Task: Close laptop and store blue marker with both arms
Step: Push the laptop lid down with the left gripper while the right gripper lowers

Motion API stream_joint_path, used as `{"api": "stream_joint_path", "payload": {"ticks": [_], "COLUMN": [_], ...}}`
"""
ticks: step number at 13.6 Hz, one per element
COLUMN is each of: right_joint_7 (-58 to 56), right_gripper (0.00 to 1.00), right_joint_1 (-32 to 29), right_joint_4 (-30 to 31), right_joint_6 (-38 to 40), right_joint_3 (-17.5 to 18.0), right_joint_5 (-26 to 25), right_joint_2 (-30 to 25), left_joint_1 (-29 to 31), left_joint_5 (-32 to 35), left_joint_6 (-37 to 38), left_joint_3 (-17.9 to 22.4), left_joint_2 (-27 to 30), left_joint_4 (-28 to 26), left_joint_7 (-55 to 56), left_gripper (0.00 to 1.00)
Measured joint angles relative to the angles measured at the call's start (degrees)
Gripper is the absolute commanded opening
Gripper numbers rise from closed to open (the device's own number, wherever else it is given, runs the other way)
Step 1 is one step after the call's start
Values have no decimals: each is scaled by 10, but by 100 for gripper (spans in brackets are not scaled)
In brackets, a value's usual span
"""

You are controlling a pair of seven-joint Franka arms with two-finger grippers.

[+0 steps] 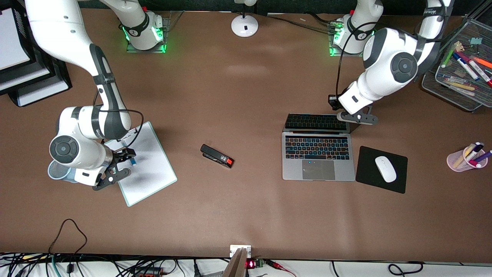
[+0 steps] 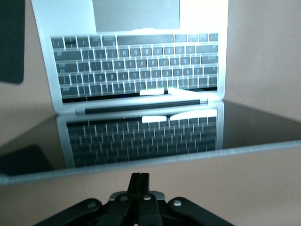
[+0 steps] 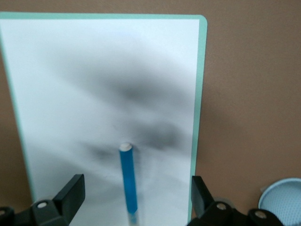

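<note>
1. Firstly, toward the right arm's end of the table: right gripper [image 1: 122, 166] low over a whiteboard [image 1: 153, 169], fingers [image 3: 70, 194] spread wide and holding nothing.
2. Between those fingers, flat on the board: blue marker [image 3: 128, 181], white end pointing away from the wrist, touched by neither finger.
3. Just beside the board, under the right arm: light-blue cup [image 1: 54, 172], mostly hidden.
4. Mid-table, on bare tabletop: black stapler [image 1: 216, 156] with a red end, well apart from board and laptop.
5. Toward the left arm's end: laptop [image 1: 318, 157], open, keys lit, screen [image 2: 141, 136] tilted back and mirroring the keyboard.
6. Above the screen's top edge: left gripper [image 2: 139, 181], fingers pressed fully together on nothing; contact with the lid not discernible.
7. Beside the laptop: black mouse pad [image 1: 369, 181] with a white mouse [image 1: 385, 168] on it.
8. Farther along, near the table's end: pink cup [image 1: 457, 161] of pens; mesh tray [image 1: 453, 92] with markers, farther from the camera.
</note>
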State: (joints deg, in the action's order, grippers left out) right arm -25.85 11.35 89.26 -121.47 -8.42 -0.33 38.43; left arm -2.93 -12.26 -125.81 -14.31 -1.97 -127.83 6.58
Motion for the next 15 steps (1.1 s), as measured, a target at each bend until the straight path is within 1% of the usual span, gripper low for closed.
{"api": "stream_joint_path", "payload": {"ticks": [1, 2, 4, 5, 6, 9, 13, 14, 15], "right_joint_7": [-4, -7, -23, -33, -40, -46, -46, -46, -46], "right_gripper": [96, 90, 86, 81, 69, 68, 69, 66, 61], "right_joint_1": [-3, -4, -4, -4, -4, -3, 0, 0, 0], "right_joint_4": [4, 10, 24, 27, 28, 35, 51, 54, 55], "right_joint_6": [-12, -25, -44, -47, -48, -48, -48, -48, -48], "right_joint_3": [0, 0, 1, 1, 1, 2, 4, 6, 8], "right_joint_5": [5, 8, 9, 9, 9, 9, 10, 10, 10], "right_joint_2": [6, 9, 11, 11, 11, 13, 17, 17, 17], "left_joint_1": [0, 0, 0, 0, -1, -1, 1, 2, 2], "left_joint_5": [0, 0, 0, 0, 0, 25, 33, 33, 33], "left_joint_6": [-29, -56, -113, -137, -155, -185, -191, -192, -194], "left_joint_3": [0, 0, -1, -1, -1, -1, 0, 0, 2], "left_joint_2": [-7, -15, -35, -45, -54, -94, -165, -181, -198], "left_joint_4": [-1, -1, -1, 1, 5, 40, 109, 123, 138], "left_joint_7": [0, 0, -1, -1, -1, -2, -2, -2, -2], "left_gripper": [0, 0, 0, 0, 0, 0, 0, 0, 0]}}
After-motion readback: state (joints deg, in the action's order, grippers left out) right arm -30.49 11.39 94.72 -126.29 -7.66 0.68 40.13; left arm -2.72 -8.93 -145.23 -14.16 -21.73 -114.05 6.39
